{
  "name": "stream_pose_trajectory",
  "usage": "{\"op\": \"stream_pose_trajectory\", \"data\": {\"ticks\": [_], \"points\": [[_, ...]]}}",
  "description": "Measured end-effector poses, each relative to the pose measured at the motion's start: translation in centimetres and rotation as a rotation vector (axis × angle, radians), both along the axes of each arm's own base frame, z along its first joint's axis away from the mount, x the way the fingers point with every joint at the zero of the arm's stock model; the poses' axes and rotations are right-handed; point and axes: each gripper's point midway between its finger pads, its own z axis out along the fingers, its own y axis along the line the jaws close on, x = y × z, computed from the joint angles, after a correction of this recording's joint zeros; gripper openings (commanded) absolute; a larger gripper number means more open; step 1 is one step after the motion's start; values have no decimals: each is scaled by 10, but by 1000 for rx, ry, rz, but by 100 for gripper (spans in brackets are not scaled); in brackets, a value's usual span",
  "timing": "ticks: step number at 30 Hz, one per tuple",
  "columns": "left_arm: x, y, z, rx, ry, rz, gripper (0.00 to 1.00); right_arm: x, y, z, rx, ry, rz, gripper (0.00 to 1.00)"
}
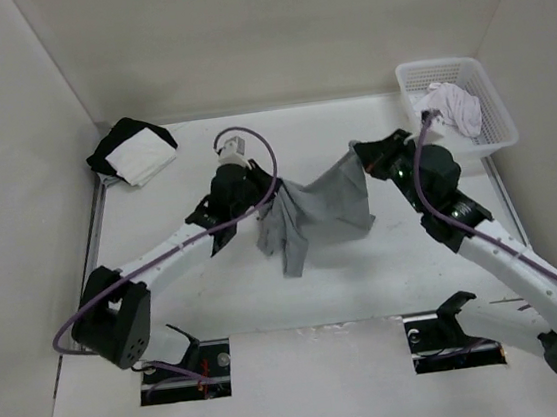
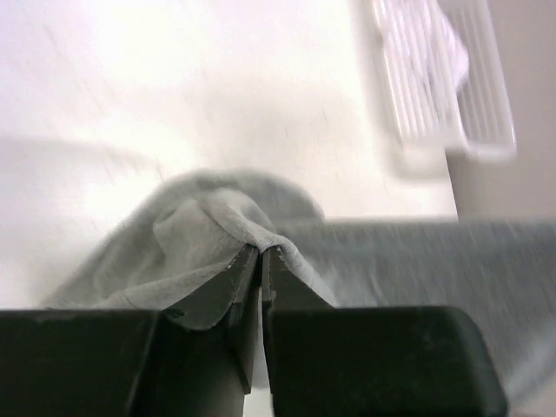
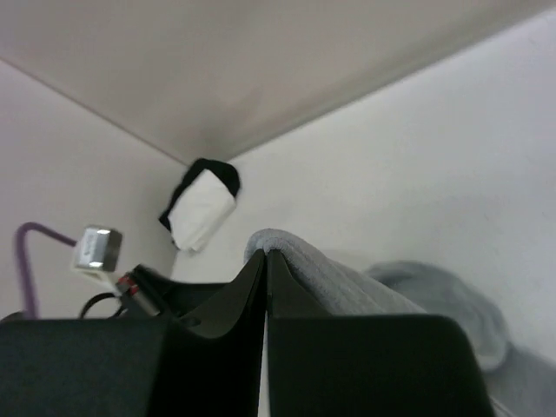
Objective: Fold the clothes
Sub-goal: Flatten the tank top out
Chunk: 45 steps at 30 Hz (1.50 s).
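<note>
The clothes, a heather-grey sleeveless top (image 1: 317, 214), hang stretched between my two grippers above the middle of the table, sagging to a bunched tail at the lower left. My left gripper (image 1: 274, 187) is shut on its left upper edge; in the left wrist view the grey fabric (image 2: 217, 234) folds over the closed tips of the left gripper (image 2: 261, 250). My right gripper (image 1: 358, 154) is shut on the right upper corner; the right wrist view has a fold of the top (image 3: 347, 282) pinched at the tips of the right gripper (image 3: 265, 254).
A white basket (image 1: 494, 108) with a small white-pinkish garment (image 1: 453, 103) stands at the back right. A black-and-white fabric stack (image 1: 133, 151) lies at the back left. White walls close in the table on three sides.
</note>
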Motion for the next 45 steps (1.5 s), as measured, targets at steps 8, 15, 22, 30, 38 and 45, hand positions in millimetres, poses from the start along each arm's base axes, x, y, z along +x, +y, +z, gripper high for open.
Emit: {"op": "stream_pose_trajectory", "data": {"ticks": [8,15,22,30,38,45], "points": [[136,57,113,-89,-165,233,4,-9,43,153,86,-254,139,3],[146,49,206,-181,-321,142,18,-110,81,133,198,-251,356,17],[150,158,61,-57,-49,374,31,-169,198,-127,-136,264,581,44],[77,172,11,96,40,465,32,-117,140,-139,-150,292,396,16],[2,144,-35,254,38,408,29,-28,59,-206,-304,431,115,37],[-95,174,-143,428,343,401,34,-13,35,-251,-356,550,107,42]]}}
